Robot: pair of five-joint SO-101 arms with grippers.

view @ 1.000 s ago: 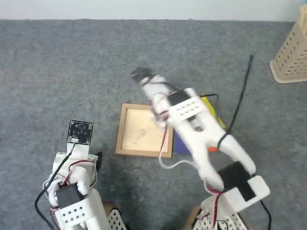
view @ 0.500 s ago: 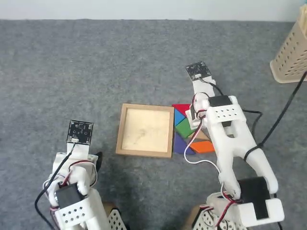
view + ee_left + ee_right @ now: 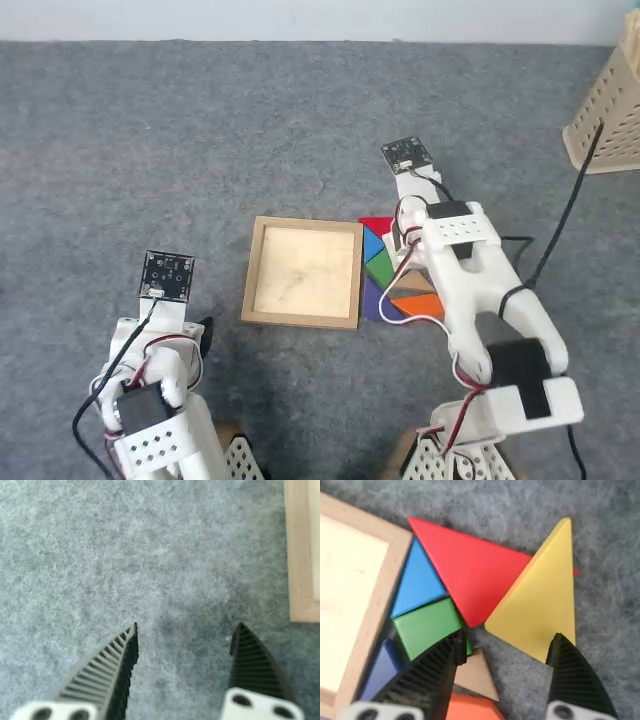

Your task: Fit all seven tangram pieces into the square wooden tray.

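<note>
Operator: Where are the task items lying?

Technician: The square wooden tray (image 3: 250, 272) is lying flat on the grey carpet (image 3: 150, 130) between the two arms. The tangram pieces are clustering on the carpet just beside the tray's rim, on the right arm's side. The blue triangle (image 3: 417, 585), green square (image 3: 427, 627) and dark blue piece (image 3: 377, 672) are sitting against the rim. The red triangle (image 3: 470, 575) is touching them, and the yellow triangle (image 3: 540, 610) is overlapping its corner. The plain wooden triangle (image 3: 477, 677) and orange piece (image 3: 472, 707) are lying nearby.

Operator: And the claws?

Technician: The right gripper (image 3: 507, 635) is hanging spread above the yellow triangle's edge, gripping nothing. The left gripper (image 3: 187, 626) is hanging spread over bare carpet, near the tray's corner, gripping nothing.
</note>
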